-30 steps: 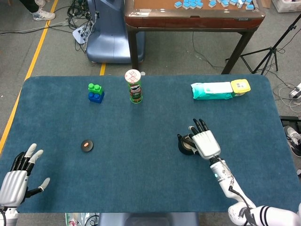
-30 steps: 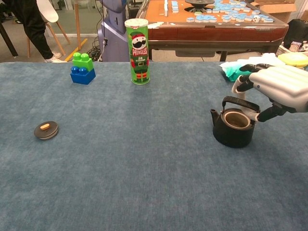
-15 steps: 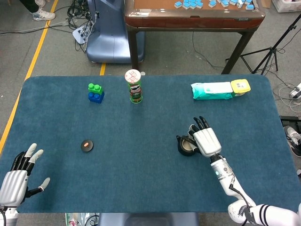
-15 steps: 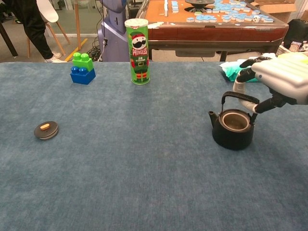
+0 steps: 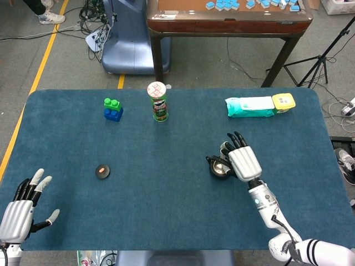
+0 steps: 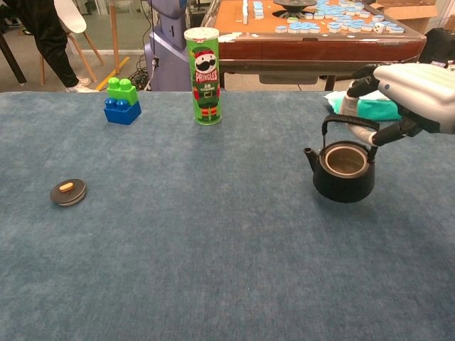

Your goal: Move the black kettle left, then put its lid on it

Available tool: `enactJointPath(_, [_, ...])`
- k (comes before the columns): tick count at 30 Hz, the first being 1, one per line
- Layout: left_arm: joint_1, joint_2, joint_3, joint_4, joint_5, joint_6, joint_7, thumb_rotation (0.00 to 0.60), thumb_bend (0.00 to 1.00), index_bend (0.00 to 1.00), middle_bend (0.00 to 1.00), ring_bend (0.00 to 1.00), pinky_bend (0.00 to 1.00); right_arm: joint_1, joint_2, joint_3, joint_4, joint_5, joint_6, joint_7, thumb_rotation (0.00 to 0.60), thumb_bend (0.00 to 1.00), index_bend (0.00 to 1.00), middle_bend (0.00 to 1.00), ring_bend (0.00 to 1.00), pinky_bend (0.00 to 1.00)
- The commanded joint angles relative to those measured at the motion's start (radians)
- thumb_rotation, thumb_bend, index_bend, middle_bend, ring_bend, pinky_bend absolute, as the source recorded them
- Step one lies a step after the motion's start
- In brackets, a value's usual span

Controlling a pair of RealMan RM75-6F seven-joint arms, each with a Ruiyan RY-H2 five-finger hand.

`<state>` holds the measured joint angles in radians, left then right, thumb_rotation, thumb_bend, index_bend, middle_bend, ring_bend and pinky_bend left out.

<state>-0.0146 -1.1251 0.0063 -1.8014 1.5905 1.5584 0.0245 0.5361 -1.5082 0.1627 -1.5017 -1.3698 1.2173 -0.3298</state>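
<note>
Right hand (image 6: pixel 405 96) gripping the handle of the lidless kettle (image 6: pixel 344 170) at the right of the bench (image 6: pixel 213 234), lid (image 6: pixel 68 192) lying well apart at the left, left hand (image 5: pixel 22 206) holding nothing with fingers spread at the near-left corner

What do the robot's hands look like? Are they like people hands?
A bit! Each has a ridged white shell on the back. Both hands have black fingers with pale tips. The right forearm is white with a small green light and a thin dark cable.
</note>
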Motion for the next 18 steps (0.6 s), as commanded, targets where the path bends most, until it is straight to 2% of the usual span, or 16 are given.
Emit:
enactJointPath(1, [0.001, 0.001, 0.001, -0.003, 0.003, 0.002, 0.004, 0.6, 0.25, 0.11, 0.0, 0.0, 0.0, 0.015, -0.006, 0.015, -0.016, 0.005, -0.012, 0.002, 0.6, 0.55, 0.72, 0.36, 0.1, 0.05])
enactJointPath(8, [0.007, 0.006, 0.005, -0.011, 0.015, 0.014, 0.011, 0.6, 0.25, 0.11, 0.0, 0.0, 0.0, 0.08, -0.037, 0.062, -0.054, 0.04, -0.071, -0.043, 0.6, 0.55, 0.72, 0.36, 0.1, 0.05])
enactJointPath(18, [0.011, 0.015, 0.008, -0.016, 0.024, 0.022, 0.019, 0.6, 0.25, 0.11, 0.0, 0.0, 0.0, 0.209, -0.149, 0.134, -0.016, 0.146, -0.169, -0.146, 0.6, 0.55, 0.72, 0.36, 0.1, 0.05])
